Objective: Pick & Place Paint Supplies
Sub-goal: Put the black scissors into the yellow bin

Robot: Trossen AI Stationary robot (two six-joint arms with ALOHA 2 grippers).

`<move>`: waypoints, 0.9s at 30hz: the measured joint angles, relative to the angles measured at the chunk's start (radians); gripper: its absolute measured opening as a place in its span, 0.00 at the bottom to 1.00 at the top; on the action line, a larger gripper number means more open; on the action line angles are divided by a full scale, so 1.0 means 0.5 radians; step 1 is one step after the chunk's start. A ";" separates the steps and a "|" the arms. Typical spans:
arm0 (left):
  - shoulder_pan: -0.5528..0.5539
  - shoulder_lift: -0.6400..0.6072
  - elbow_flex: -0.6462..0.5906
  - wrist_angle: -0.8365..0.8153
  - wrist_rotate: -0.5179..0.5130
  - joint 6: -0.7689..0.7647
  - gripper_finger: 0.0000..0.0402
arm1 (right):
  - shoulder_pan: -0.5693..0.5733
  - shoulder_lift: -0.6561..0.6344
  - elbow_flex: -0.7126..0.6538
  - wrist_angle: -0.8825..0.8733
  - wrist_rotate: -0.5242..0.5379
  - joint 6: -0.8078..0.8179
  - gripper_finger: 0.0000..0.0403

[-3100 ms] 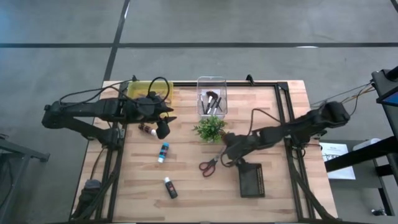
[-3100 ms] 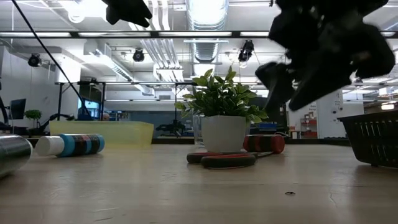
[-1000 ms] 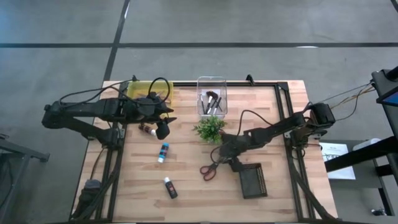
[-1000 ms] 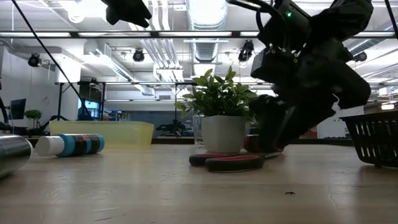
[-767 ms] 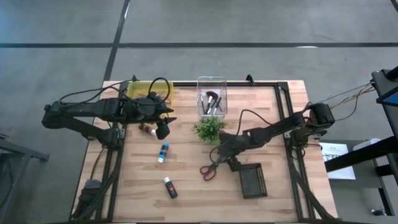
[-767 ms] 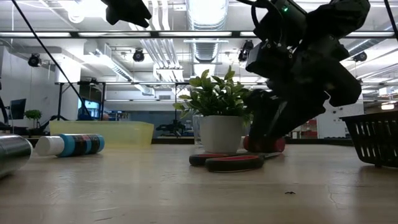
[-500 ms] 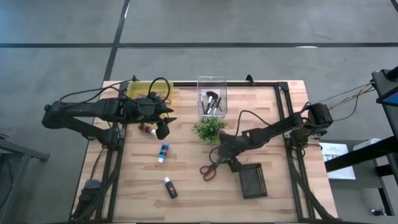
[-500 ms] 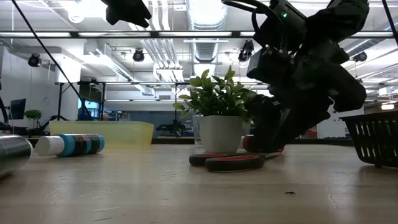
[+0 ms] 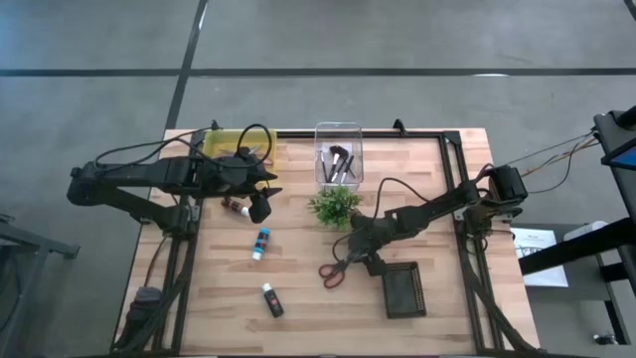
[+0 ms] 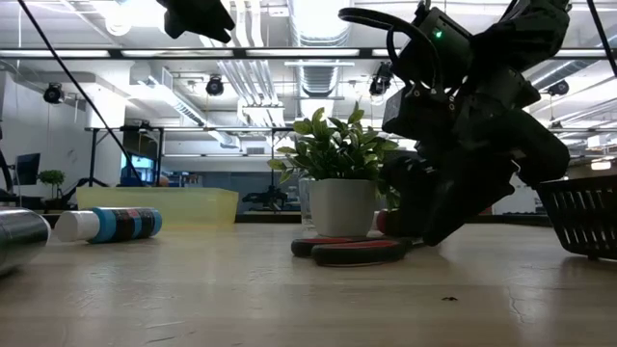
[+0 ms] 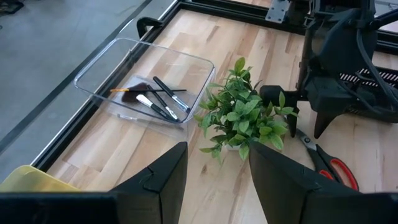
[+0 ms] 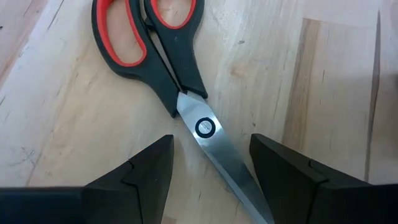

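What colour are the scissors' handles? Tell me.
Red loops edged in black, on the steel-bladed scissors between the open right claw's fingers; right wrist view shows them best.

a: what's around the table (image 9: 298, 298)?
b: grey concrete floor (image 9: 397, 40) crossed by dark lines.
a: and behind it, at table height?
b: a big open hall, bright ceiling lights (image 10: 318, 17), exposed ducts (image 10: 236, 82), dark stands (image 10: 96, 154) further back.

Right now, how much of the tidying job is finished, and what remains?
Done: a few brushes lie in the clear tray. In hand: the right gripper, open, straddles the scissors blades on the table. Left: three paint tubes lie loose. The left gripper waits, open, above them.
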 joint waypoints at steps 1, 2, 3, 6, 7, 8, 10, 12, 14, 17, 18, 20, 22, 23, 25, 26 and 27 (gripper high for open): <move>0.000 0.000 0.000 0.000 0.000 0.000 0.44 | 0.000 0.000 0.000 -0.001 0.004 0.000 0.53; 0.000 0.000 0.000 0.000 0.000 0.000 0.44 | 0.000 0.000 0.000 -0.002 0.003 0.001 0.53; 0.000 0.000 0.000 0.000 0.000 0.000 0.44 | 0.000 0.000 0.000 -0.007 0.004 0.002 0.53; 0.000 0.000 0.000 0.000 0.000 0.000 0.44 | 0.000 0.000 0.002 -0.029 0.006 -0.002 0.53; 0.000 0.000 0.000 0.000 0.000 0.000 0.44 | 0.000 0.000 0.002 -0.036 0.006 -0.002 0.53; 0.000 0.000 0.000 0.000 0.000 0.000 0.44 | 0.000 0.000 0.002 -0.039 0.007 -0.003 0.53; 0.000 0.000 0.000 0.000 0.001 0.000 0.44 | 0.000 0.000 0.002 -0.047 0.008 -0.002 0.53; 0.000 0.000 0.000 0.000 0.002 0.000 0.44 | 0.000 0.001 0.002 -0.053 0.014 -0.001 0.53; 0.000 0.000 0.000 0.000 0.009 0.000 0.44 | 0.000 0.001 0.002 -0.056 0.024 -0.001 0.53; 0.000 0.000 0.000 0.000 0.010 -0.001 0.44 | 0.001 0.001 0.000 -0.060 0.047 -0.002 0.53; 0.000 0.000 0.000 0.000 0.010 -0.001 0.44 | 0.001 0.002 0.000 -0.061 0.049 -0.002 0.53; 0.000 0.000 0.000 0.000 0.010 -0.001 0.44 | 0.001 0.002 0.000 -0.063 0.052 -0.002 0.53; 0.000 0.000 0.000 0.000 0.010 -0.001 0.44 | 0.001 0.002 -0.001 -0.065 0.054 -0.002 0.53; 0.000 0.000 0.000 0.000 0.010 -0.001 0.44 | 0.001 0.003 -0.001 -0.066 0.055 -0.002 0.53; 0.000 0.000 0.000 0.000 0.010 -0.001 0.44 | 0.001 0.003 -0.001 -0.066 0.059 -0.002 0.53; 0.000 0.000 0.000 0.000 0.010 -0.001 0.44 | 0.001 0.003 -0.002 -0.066 0.060 -0.002 0.52; 0.000 0.000 0.000 0.000 0.010 -0.001 0.44 | 0.001 0.003 -0.002 -0.066 0.063 -0.002 0.50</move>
